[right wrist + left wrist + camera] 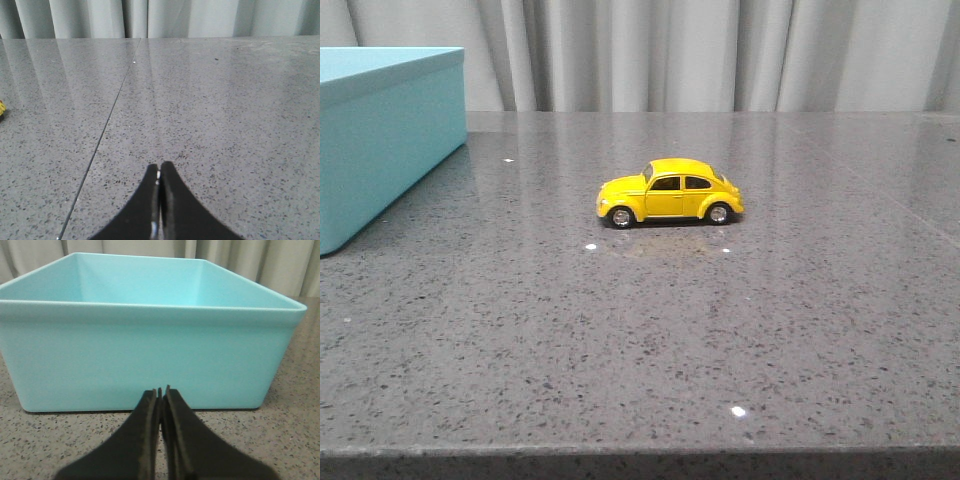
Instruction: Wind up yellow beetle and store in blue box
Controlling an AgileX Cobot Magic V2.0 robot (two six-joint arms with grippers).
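The yellow beetle (669, 192) stands on its wheels near the middle of the grey table, nose to the left. The blue box (382, 135) stands at the far left, open on top. In the left wrist view the box (150, 360) fills the frame and looks empty inside. My left gripper (160, 391) is shut and empty, low over the table just in front of the box's near wall. My right gripper (159, 166) is shut and empty over bare table. A sliver of the beetle (1, 111) shows at the edge of the right wrist view. Neither gripper shows in the front view.
The grey speckled table (640, 330) has its front edge near the bottom of the front view. A thin seam (107, 125) runs across the tabletop. Grey curtains (700, 50) hang behind the table.
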